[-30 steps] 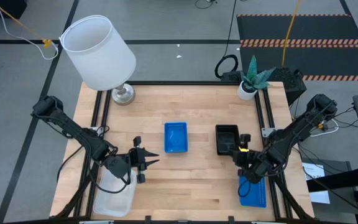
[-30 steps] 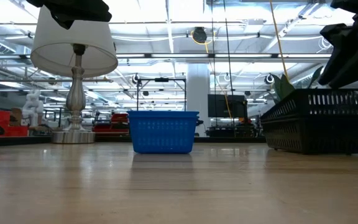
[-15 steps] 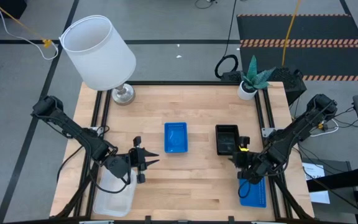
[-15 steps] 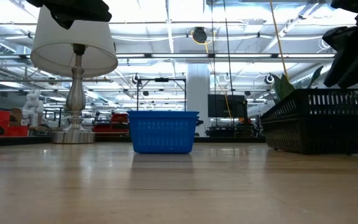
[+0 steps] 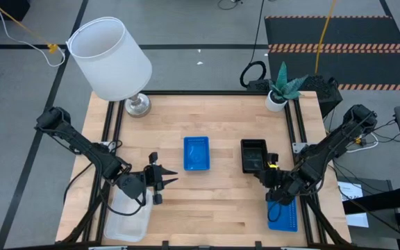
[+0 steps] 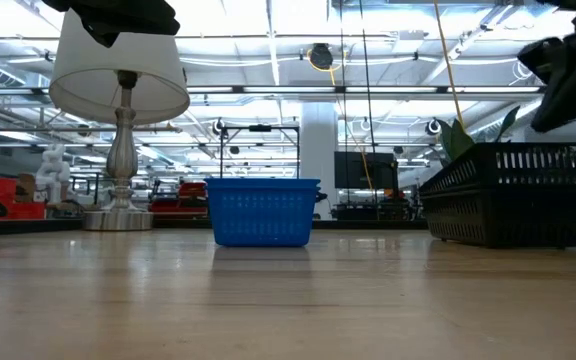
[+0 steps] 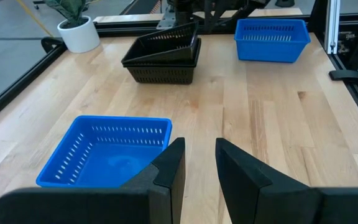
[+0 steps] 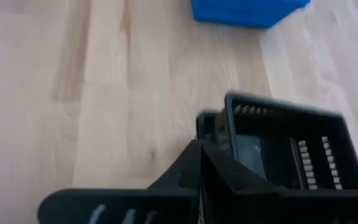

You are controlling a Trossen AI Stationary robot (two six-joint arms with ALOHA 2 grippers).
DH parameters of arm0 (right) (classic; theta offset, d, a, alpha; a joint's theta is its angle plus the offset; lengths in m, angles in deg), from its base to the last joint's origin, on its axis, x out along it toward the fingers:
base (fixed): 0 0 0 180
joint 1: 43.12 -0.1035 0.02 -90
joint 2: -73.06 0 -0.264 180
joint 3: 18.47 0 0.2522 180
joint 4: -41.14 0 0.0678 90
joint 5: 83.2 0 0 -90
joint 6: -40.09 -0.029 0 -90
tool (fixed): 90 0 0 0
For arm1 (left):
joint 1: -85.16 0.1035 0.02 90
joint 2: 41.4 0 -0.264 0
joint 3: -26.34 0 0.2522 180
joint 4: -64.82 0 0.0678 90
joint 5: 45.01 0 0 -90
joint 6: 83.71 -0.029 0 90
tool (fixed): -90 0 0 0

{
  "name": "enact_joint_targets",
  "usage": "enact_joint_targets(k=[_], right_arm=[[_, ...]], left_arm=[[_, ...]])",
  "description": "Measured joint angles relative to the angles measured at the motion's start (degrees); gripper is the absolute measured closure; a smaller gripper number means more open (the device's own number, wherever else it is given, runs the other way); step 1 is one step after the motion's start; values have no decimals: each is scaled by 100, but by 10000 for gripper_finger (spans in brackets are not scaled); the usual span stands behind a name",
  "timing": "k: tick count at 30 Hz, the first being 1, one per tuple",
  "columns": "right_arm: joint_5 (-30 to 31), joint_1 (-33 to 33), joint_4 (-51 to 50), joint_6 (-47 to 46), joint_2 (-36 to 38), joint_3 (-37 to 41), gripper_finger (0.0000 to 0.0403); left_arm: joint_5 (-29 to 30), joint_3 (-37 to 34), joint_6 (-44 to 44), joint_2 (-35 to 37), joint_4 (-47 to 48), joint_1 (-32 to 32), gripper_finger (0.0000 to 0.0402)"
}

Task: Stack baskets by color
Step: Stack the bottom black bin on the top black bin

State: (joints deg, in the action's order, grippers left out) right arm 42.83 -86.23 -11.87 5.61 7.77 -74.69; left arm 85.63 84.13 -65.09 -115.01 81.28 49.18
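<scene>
We see the baskets spread over the worktop [image 5: 221,132]: one blue basket [image 5: 196,153] sits alone near the middle, the black baskets [image 5: 253,155] are nested just to its right, a second blue basket [image 5: 282,215] lies at the near right corner, and the clear baskets [image 5: 128,221] rest at the near left corner. We judge them light, stiff, thin-walled plastic trays that could slide on the smooth wood, so a pinch over one rim wall should lift them, with a gentle squeeze because the perforated walls may flex. The right gripper [image 5: 268,165] hangs at the near edge of the black stack with its jaws pressed together; from the right wrist view we cannot tell whether a rim of the black stack [image 8: 278,143] is pinched between them. The left gripper [image 5: 164,179] waits to the near left of the central blue basket, its jaws a little apart and holding nothing, as its wrist view shows over that basket [image 7: 104,152]. Against the frame a second ago, the right gripper's jaws have gone from parted to closed and that arm has shifted slightly in the low view, while the left arm and every basket stay where they were.
</scene>
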Motion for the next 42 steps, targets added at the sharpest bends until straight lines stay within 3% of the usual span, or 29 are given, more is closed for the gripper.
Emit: enact_joint_targets(k=[16, 29, 36, 42], right_arm=[[166, 2, -51, -570, 262, 316, 402], [148, 1, 667, -259, 362, 462, 403], [699, 2, 573, -273, 577, 462, 403], [716, 0, 561, -583, 575, 659, 403]], left_arm=[[0, 0, 4, 0, -9, -1, 309], [0, 0, -49, 0, -170, 1, 309], [0, 0, -50, 0, -170, 0, 309], [-9, 0, -50, 0, -168, 1, 309]])
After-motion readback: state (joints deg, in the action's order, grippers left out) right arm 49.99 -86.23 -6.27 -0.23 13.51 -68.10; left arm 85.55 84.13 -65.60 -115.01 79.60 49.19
